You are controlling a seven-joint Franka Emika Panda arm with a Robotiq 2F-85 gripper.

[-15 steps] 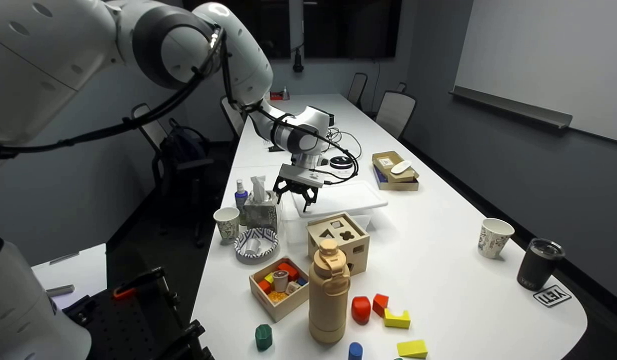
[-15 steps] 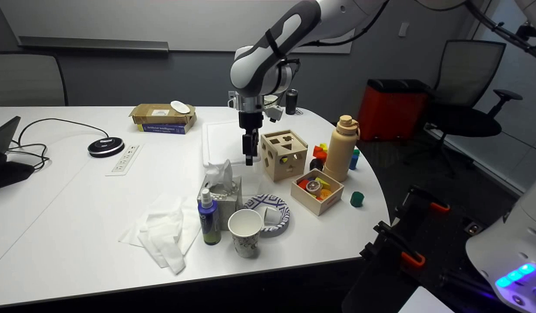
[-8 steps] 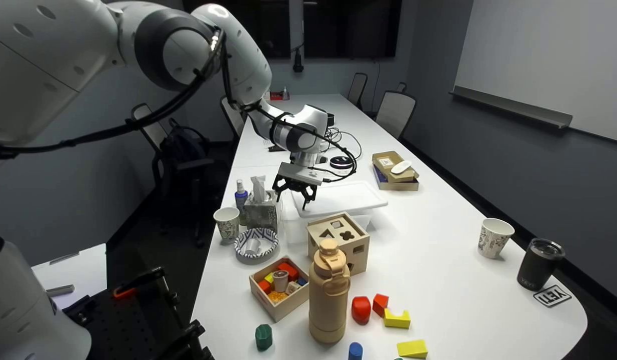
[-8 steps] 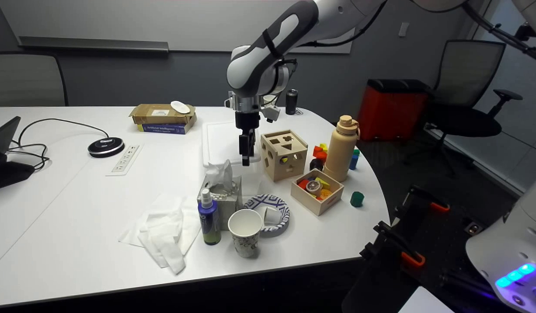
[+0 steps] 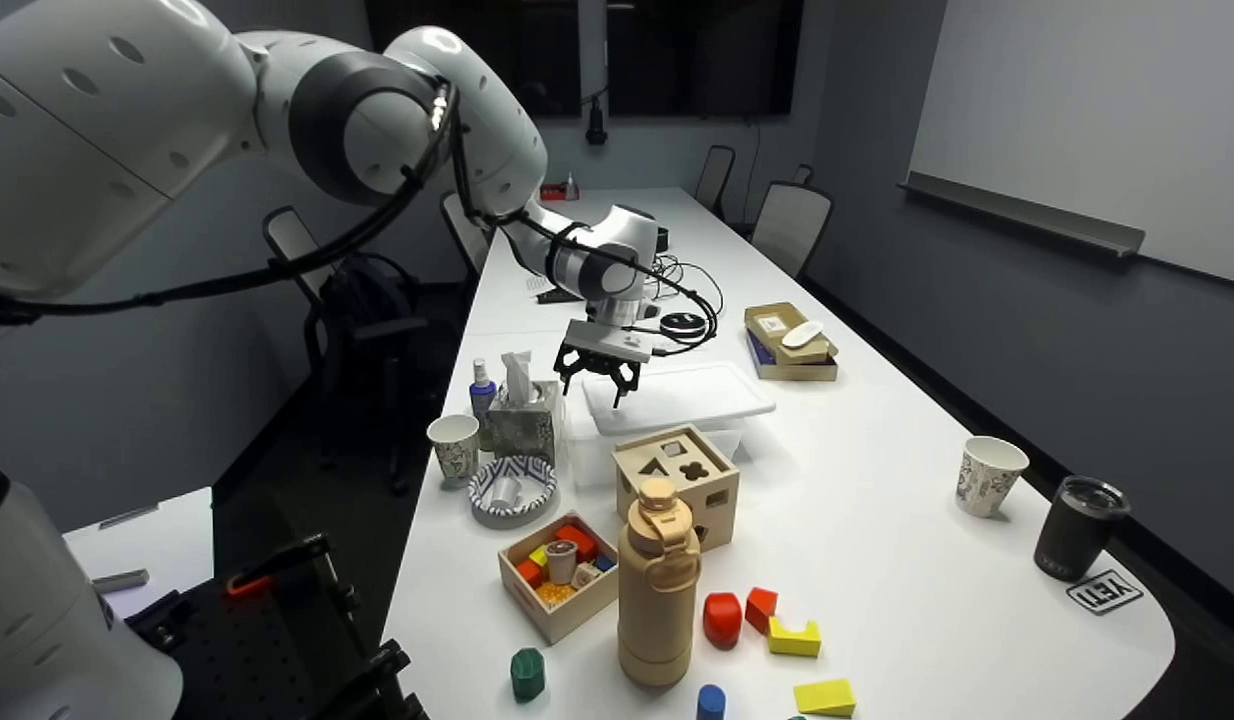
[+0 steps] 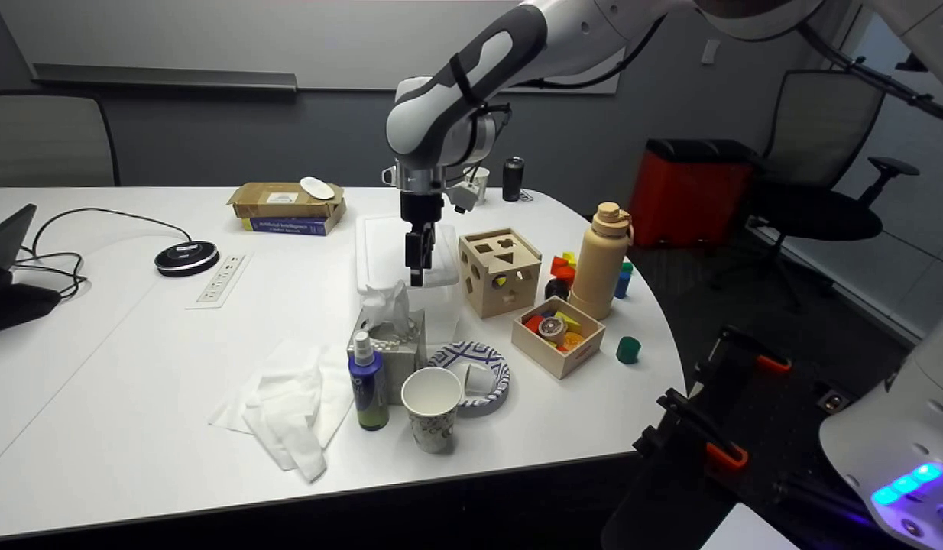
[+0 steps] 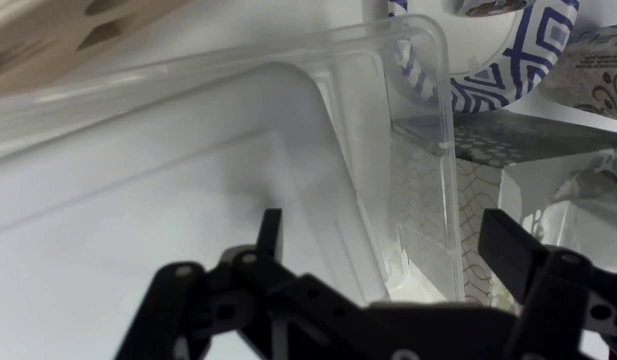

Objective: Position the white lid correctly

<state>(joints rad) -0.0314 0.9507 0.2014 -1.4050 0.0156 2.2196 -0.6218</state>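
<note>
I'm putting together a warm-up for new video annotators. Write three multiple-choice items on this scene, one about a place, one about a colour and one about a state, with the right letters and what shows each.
1. Where does the large white lid lie?
A: on the wooden cube
B: askew on the clear bin
C: on the patterned plate

2. What colour is the tall bottle?
A: tan
B: purple
C: red

3. How does the gripper stand?
A: shut on the lid
B: shut on nothing
C: open, holding nothing

1: B, since the wrist view shows part of the bin uncovered past the lid's slanting edge.
2: A, since its body and cap look tan in both exterior views.
3: C, since its fingers stand wide apart in the wrist view with nothing clamped between them.
</note>
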